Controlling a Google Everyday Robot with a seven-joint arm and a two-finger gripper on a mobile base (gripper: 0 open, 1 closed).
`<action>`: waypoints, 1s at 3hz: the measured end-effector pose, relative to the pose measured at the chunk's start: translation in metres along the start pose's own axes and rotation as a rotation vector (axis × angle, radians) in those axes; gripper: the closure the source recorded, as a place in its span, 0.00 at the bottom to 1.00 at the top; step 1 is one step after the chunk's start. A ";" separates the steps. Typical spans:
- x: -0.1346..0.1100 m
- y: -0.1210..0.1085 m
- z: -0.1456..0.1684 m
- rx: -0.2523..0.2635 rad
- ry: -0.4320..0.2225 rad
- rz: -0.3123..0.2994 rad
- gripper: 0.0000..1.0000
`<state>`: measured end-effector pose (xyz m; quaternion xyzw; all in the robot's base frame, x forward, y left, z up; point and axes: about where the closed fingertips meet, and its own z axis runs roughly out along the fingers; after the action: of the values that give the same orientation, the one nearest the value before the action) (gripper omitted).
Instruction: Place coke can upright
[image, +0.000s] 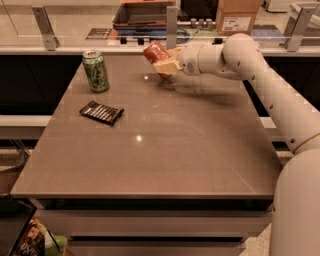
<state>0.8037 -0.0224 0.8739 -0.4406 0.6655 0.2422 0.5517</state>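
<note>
Gripper (163, 65) at far side of the table (200, 165), arm reaching in from the right; fingers (168, 67) closed around the coke can (155, 52), which sits tilted in the grasp, top end leaning up and left beyond the fingertips. Cannot tell whether the can's lower end touches the tabletop. Green can (95, 71) stands upright well left of the fingers; black wrapped bar (101, 112) lies flat left of and nearer than them.

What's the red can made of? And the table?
The coke can, held tilted by the gripper at the far side of the table, looks like thin painted metal with a glossy red wall. The table looks like smooth brown laminate or stone; light spots glint on it.
</note>
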 end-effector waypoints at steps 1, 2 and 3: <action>0.007 0.000 0.000 -0.001 -0.017 0.016 1.00; 0.019 0.002 -0.003 0.005 -0.044 0.039 1.00; 0.021 0.002 -0.005 0.010 -0.053 0.049 1.00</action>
<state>0.7994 -0.0322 0.8547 -0.4148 0.6623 0.2641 0.5653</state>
